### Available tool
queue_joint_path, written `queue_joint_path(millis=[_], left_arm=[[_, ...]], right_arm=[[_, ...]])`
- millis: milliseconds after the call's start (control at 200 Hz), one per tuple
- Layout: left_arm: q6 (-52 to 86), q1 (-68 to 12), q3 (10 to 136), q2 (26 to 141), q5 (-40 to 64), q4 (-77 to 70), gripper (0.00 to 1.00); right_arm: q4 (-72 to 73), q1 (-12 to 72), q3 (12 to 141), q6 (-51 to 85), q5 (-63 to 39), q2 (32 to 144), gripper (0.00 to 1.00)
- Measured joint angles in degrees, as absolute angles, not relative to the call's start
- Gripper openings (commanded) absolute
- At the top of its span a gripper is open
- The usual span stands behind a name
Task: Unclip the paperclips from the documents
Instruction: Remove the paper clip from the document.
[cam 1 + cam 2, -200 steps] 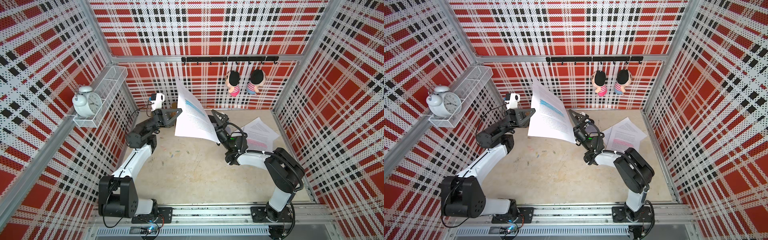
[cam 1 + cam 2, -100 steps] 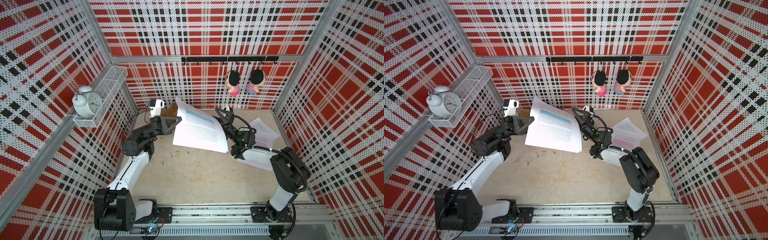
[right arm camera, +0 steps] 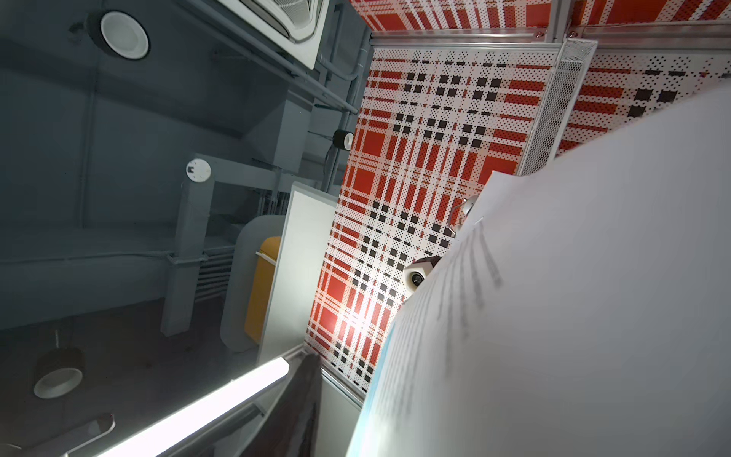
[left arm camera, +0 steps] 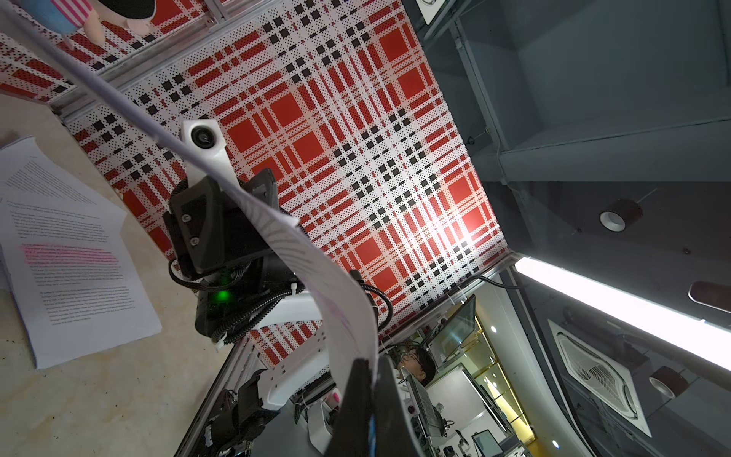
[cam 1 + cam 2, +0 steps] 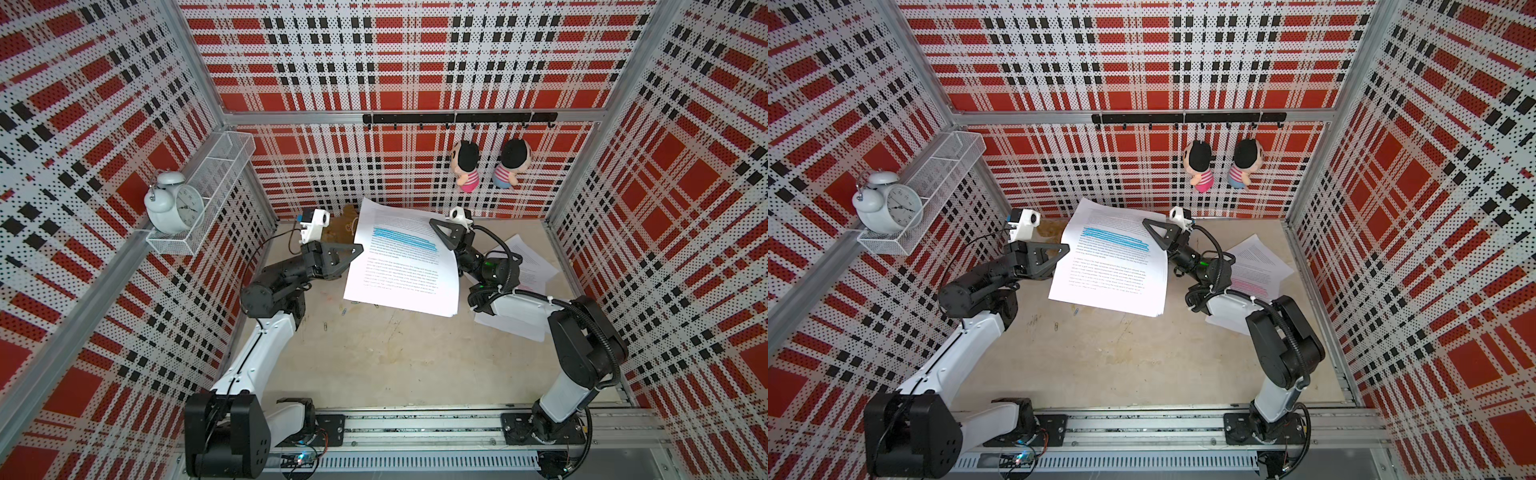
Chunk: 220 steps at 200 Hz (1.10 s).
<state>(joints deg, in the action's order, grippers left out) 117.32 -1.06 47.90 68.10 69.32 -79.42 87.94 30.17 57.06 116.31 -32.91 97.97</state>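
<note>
Held set: a white printed document with a blue highlighted band point(image 5: 399, 270) hung in the air between the two arms, its near edge sagging toward the scuffed beige tabletop point(image 5: 395, 365).
Left jaws: the left gripper point(image 5: 360, 248) was clenched on that document's side edge; in the left wrist view the sheet ran straight into its dark fingers point(image 4: 358, 399).
Right jaws: the right gripper point(image 5: 435, 225) reached in over the opposite edge, by the end of the blue band. I could not tell whether it was gripping the paper or not.
Arm pose: both forearms were raised off the table and angled inward, with the jaws facing each other across the page.
Done so far: a few small loose wire paperclips point(image 5: 327, 327) lay on the table below the left jaws, near the sheet's hanging corner, so I judged some unclipping finished.
Set aside: a white document with a pink band point(image 5: 1258, 266) lay flat behind the right jaws, with more white pages point(image 5: 511, 324) under that forearm.
Left to do: I saw no clip on the held set from where I stood, so it may need a check.
</note>
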Motion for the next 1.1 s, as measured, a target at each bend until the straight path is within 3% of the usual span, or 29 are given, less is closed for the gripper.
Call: queue_joint_path(millis=[60, 281, 616, 897, 1022, 1102], left_arm=[[116.9, -0.8, 47.9, 68.0, 69.7, -78.7, 0.0], [116.3, -0.2, 47.4, 66.9, 71.3, -76.7, 0.1], [115.2, 0.0, 41.1, 64.5, 72.3, -74.5, 0.02], [108.6, 0.4, 37.5, 62.5, 71.9, -68.1, 0.0], [100.4, 0.6, 35.3, 60.6, 68.9, -59.3, 0.0], [85.0, -0.1, 36.4, 58.6, 63.7, -40.1, 0.0]], right_arm=[[87.9, 30.1, 57.1, 116.2, -33.6, 98.0, 0.0], [87.9, 27.8, 57.1, 116.6, -38.3, 97.9, 0.0], [87.9, 18.6, 58.8, 117.3, -51.4, 97.6, 0.0], [87.9, 18.3, 61.4, 118.0, -59.1, 97.7, 0.0], [87.8, 18.4, 61.3, 118.2, -61.3, 97.8, 0.0], [86.9, 18.8, 60.4, 118.2, -62.8, 97.7, 0.0]])
